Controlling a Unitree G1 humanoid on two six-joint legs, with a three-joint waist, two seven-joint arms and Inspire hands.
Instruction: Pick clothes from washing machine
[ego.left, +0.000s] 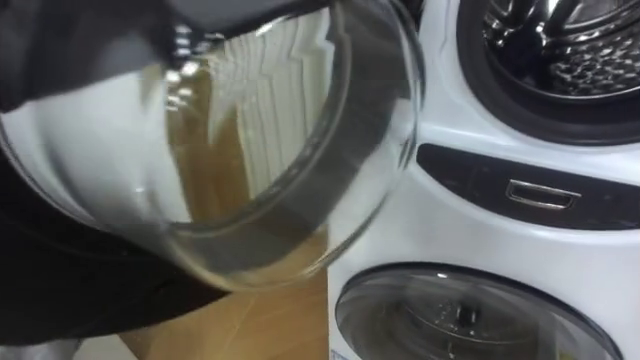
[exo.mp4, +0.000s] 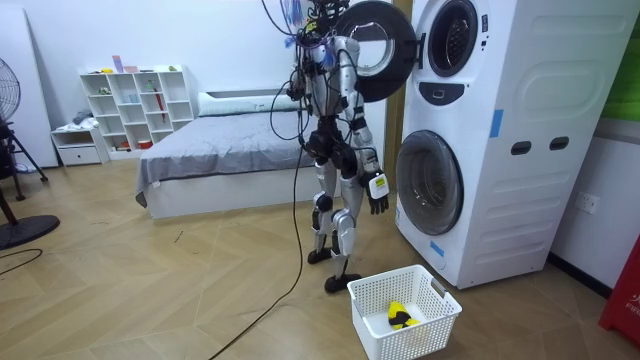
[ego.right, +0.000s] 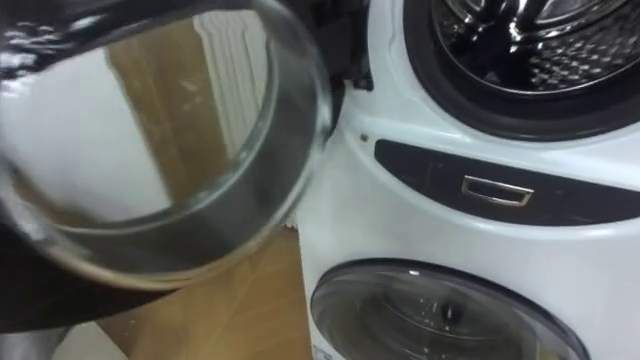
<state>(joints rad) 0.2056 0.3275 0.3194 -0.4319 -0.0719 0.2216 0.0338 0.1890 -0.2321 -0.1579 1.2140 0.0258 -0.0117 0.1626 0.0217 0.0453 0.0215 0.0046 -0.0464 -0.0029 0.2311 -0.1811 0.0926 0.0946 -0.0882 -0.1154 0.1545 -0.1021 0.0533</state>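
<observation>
- The robot stands upright, close before the front of the washing machine (exo.mp4: 520, 110), a white stack of two units, and faces it.
- The upper unit's round door (ego.left: 250, 150) stands open, turned out from the machine's front. Its bulging glass sits very near the head camera. The door's rim is cut off at the top and left edges of the eye views.
- Wooden floor and a pale ribbed shape show through that glass, badly distorted. A dark mass across the top left of the glass cannot be identified.
- The upper drum (ego.left: 575, 45) lies open at the machine's top. Its lower part falls inside the eye views and shows bare perforated metal and a raised rib. The remainder is cut off by the frame.
- Directly under the drum opening runs a dark control strip (ego.left: 480, 180) with a small metal-edged recess.
- Below the strip is the lower unit's door (ego.left: 460, 315), closed, with its bottom cut off.
- The right hand (exo.mp4: 378, 195) hangs low at the robot's side, just short of the machine's lower door and apart from it. Its fingers appear slack and point downward, with nothing in them. The hand is small in the room view and finer detail cannot be read.
- A white basket (exo.mp4: 425, 338) stands on the floor just before the machine's base, near the robot's feet.
- A small yellow-and-dark bundle (exo.mp4: 398, 312) lies on the basket's bottom. It is too small to confirm as clothing.
</observation>
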